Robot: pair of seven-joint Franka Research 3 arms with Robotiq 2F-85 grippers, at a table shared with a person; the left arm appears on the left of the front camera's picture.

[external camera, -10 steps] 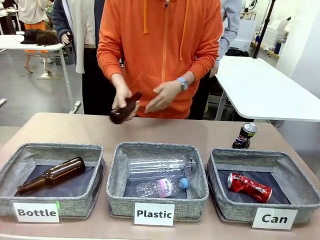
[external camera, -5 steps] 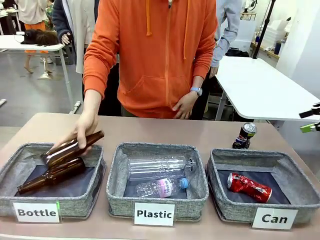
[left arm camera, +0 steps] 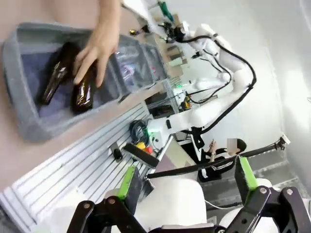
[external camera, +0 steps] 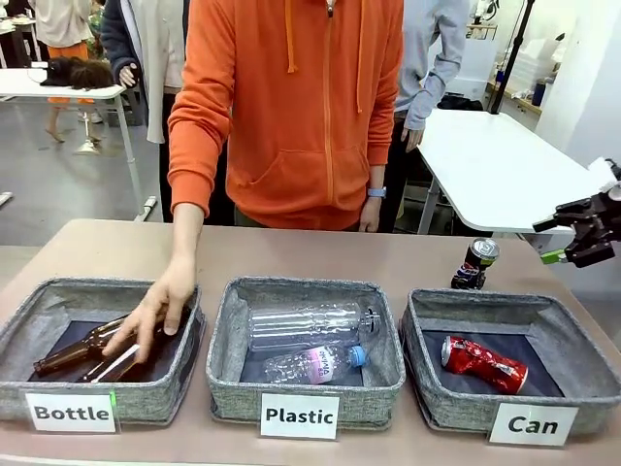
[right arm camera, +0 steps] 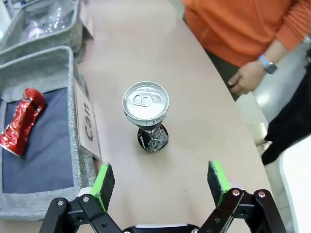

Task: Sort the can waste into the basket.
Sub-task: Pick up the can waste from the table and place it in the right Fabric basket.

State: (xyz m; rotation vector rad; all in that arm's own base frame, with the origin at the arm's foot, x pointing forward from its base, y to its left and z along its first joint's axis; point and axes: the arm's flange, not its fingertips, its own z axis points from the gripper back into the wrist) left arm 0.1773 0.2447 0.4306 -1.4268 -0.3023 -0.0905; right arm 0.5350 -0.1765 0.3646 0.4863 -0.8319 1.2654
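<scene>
my right gripper [right arm camera: 160,187] hangs above the table [external camera: 320,254] with its green-padded fingers [right arm camera: 103,180] spread wide and nothing between them; in the front view it [external camera: 572,233] comes in from the right edge, above and to the right of the dark can [external camera: 476,264]; that dark can [right arm camera: 147,115] stands upright on the bare tabletop, just outside the far wall of the basket [external camera: 441,304] labelled "can", its silver top facing my wrist camera; the red dented can [external camera: 483,362] already lies on its side on the dark lining of that basket, well apart from the standing one; my left gripper [left arm camera: 187,187] is also spread, holding nothing, and it seems to point away from the table toward the robot's own base, though the rolled view makes that hard to judge; across the table a person in an orange hoodie reaches a hand [external camera: 153,313] down into the basket labelled "bottle" [external camera: 58,291], resting on two brown glass bottles [external camera: 82,351] there; the middle basket labelled "plastic" [external camera: 228,335] holds two clear plastic bottles [external camera: 306,327].
</scene>
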